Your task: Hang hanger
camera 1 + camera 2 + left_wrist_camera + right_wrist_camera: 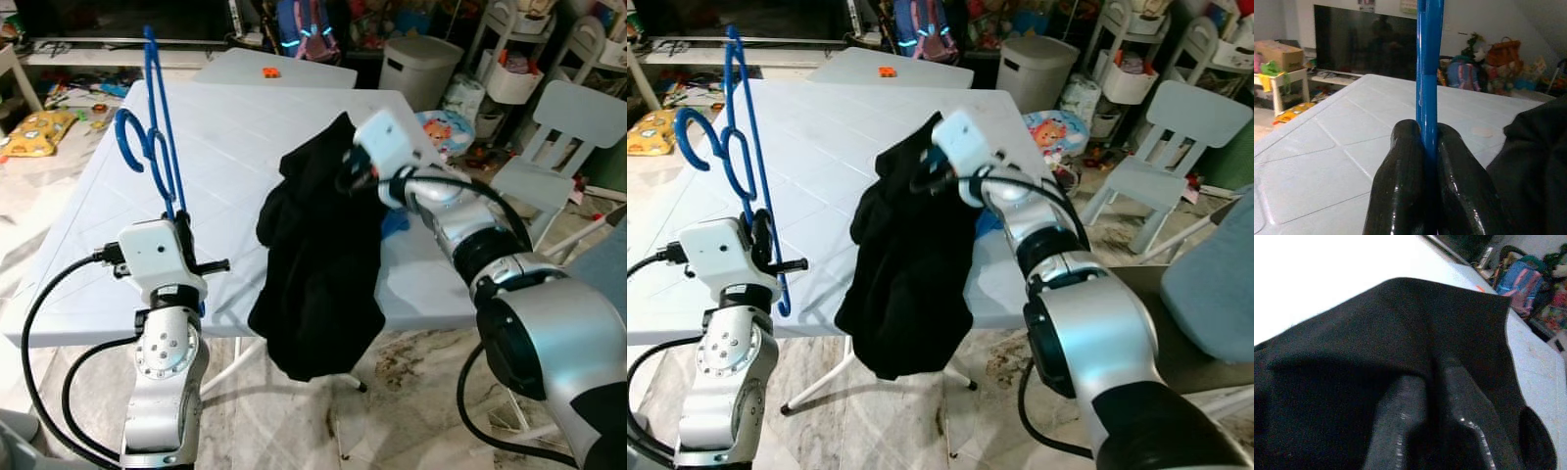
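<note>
A blue plastic hanger (157, 137) stands upright over the left part of the white table (245, 117), hook end out to the left. My left gripper (1427, 147) is shut on its lower bar, near the table's front edge. A black garment (318, 264) hangs bunched from my right gripper (348, 176), which is shut on the cloth's top above the table's right half. The garment drapes down past the front edge toward the floor. In the right wrist view the black fingers (1400, 421) pinch a fold of the cloth (1352, 357).
A smaller white table (284, 61) with an orange item (270, 71) stands behind. A grey bin (419, 69), shelves and a pale blue child's chair (563, 137) crowd the right side. Toys (39, 132) litter the floor at left.
</note>
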Tool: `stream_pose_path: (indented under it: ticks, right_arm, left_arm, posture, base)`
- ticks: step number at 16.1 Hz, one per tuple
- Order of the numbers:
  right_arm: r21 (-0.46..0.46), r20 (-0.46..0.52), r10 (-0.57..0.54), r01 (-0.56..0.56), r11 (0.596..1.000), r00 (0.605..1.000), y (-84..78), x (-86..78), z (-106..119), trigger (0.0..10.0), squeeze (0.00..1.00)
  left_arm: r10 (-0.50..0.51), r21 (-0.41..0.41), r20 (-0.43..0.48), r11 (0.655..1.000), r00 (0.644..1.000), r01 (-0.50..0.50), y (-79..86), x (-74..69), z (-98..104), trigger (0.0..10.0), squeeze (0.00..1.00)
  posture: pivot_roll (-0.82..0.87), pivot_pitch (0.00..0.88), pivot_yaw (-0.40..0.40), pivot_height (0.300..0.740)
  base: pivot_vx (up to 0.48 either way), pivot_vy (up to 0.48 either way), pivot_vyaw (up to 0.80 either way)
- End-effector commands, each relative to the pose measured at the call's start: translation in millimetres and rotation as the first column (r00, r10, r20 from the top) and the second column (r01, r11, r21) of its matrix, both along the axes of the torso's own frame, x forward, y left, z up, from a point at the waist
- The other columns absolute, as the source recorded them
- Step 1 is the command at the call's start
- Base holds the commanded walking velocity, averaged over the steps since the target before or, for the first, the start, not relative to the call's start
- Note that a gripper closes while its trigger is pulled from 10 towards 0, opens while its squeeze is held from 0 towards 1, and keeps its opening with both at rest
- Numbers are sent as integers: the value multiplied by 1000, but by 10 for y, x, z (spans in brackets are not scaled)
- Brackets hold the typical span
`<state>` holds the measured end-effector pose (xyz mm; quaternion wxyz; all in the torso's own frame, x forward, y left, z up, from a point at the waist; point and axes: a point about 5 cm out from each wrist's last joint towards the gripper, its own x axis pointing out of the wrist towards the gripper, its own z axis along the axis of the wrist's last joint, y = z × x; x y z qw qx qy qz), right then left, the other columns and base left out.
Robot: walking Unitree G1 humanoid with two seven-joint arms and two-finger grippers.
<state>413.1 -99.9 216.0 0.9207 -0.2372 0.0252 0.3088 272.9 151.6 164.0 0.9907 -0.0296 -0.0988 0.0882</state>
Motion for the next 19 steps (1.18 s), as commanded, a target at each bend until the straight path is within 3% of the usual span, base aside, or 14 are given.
stream_pose_path:
  ticks: [1,4,6,11,15,19]
  right_arm:
    - [-25,23,43,-43,999,999,-39,-13,25,10000,1000]
    - [19,13,52,-52,998,999,-119,-32,-12,10000,1000]
    - [96,-31,68,-65,993,997,-237,-94,-164,10000,1000]
    - [186,-125,67,-43,982,990,-503,-246,-435,10000,1000]
    - [221,-182,124,-83,972,975,-645,-354,-451,10000,1000]
    - [322,-283,313,-217,921,907,-667,-599,-430,10000,1000]
  left_arm:
    - [-22,-13,7,1000,1000,23,-62,-15,12,10000,0]
    - [-30,-20,-2,999,1000,30,-78,-33,-15,10000,0]
    - [-40,-25,-6,999,999,40,-76,-19,-30,10000,0]
    - [-67,-32,-11,997,998,67,-105,33,-28,10000,0]
    - [-74,-36,-10,997,997,74,-108,44,-25,10000,0]
    - [-73,-39,-13,997,997,72,-89,40,-29,10000,0]
  posture:
    - [11,0,-100,740]
    - [3,0,-100,740]
    - [-13,0,-90,740]
    - [-43,2,-56,740]
    - [-50,8,-52,740]
    - [-39,8,-51,740]
  base:
    - [0,0,0]
    - [0,0,0]
    - [0,0,0]
    - [0,0,0]
    - [0,0,0]
    - [0,0,0]
